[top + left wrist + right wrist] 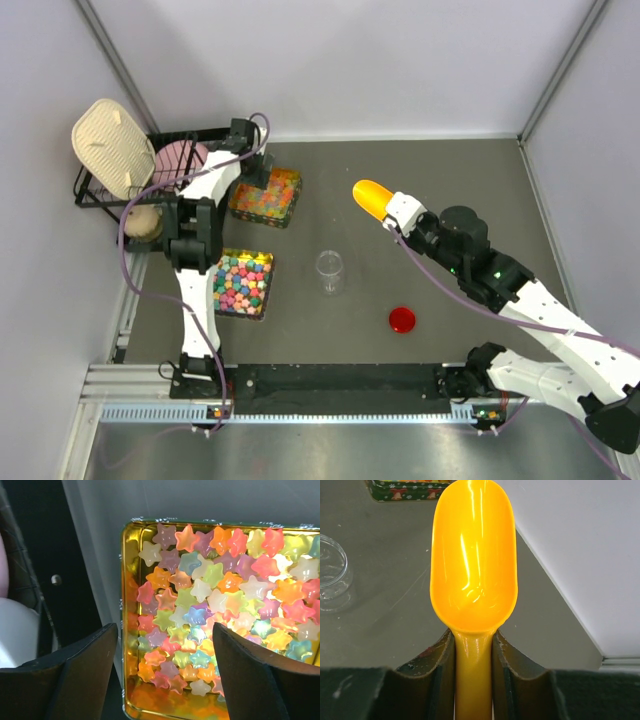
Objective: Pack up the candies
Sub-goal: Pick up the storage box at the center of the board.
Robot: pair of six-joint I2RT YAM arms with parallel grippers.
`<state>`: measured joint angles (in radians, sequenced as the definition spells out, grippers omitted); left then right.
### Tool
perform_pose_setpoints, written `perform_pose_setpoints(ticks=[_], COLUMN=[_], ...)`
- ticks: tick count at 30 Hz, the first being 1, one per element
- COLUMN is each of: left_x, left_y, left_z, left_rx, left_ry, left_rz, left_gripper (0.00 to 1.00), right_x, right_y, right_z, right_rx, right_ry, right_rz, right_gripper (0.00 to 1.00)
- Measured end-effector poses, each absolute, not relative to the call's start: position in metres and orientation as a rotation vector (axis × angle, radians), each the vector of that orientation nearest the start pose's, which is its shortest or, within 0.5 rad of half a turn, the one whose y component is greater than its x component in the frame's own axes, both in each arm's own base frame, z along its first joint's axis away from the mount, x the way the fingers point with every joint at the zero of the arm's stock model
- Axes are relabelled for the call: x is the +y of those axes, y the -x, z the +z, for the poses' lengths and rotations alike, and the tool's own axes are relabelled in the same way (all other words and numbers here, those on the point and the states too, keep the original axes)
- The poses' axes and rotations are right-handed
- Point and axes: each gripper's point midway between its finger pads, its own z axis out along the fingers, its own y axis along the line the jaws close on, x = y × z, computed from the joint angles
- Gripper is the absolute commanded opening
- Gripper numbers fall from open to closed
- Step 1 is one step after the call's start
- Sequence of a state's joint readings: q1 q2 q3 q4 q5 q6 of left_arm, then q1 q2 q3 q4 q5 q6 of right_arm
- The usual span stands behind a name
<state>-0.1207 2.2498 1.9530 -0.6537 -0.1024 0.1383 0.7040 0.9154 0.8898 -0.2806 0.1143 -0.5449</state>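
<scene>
The candies [266,196], tiny translucent stars in orange, yellow, pink and pale green, fill a gold tray [297,176] at the back left. In the left wrist view the candies [215,595] lie in the gold tray [127,580] right below my fingers. My left gripper [248,172] hovers over the tray's left edge, open and empty [165,680]. My right gripper [393,212] is shut on the handle of an empty orange-yellow scoop [372,197], held above the table right of the tray. The scoop bowl [474,555] is empty.
A second tray of larger bold-coloured candies [243,283] sits nearer the front left. A clear open jar [329,270] stands mid-table and also shows in the right wrist view [330,575]. A red lid [402,320] lies to its front right. A black dish rack [120,180] stands at far left.
</scene>
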Motion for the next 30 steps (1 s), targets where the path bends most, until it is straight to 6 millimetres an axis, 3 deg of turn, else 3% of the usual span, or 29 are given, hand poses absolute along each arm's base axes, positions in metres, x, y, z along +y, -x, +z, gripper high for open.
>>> perform_pose_setpoints(ticks=[5, 8, 21, 27, 30], left_x=[-0.041, -0.039, -0.041, -0.057, -0.064], left_y=[-0.547, -0.548, -0.532, -0.517, -0.512], left_z=[0.069, 0.064, 0.06, 0.055, 0.05], left_rx=[2.531, 2.545, 2.623, 2.678, 2.695], left_ry=[-0.287, -0.284, -0.217, -0.198, -0.2], left_rz=[0.137, 0.14, 0.055, -0.055, -0.086], left_gripper=[0.75, 0.66, 0.43, 0.41, 0.46], right_x=[0.182, 0.182, 0.183, 0.183, 0.183], right_y=[-0.277, -0.277, -0.277, -0.277, -0.277], right_z=[0.268, 0.268, 0.268, 0.268, 0.268], right_rx=[1.565, 1.564, 1.566, 1.566, 1.566], right_ry=[1.034, 1.035, 1.032, 1.033, 1.033], right_rz=[0.006, 0.008, 0.015, 0.017, 0.017], right_gripper=[0.0, 0.0, 0.0, 0.0, 0.0])
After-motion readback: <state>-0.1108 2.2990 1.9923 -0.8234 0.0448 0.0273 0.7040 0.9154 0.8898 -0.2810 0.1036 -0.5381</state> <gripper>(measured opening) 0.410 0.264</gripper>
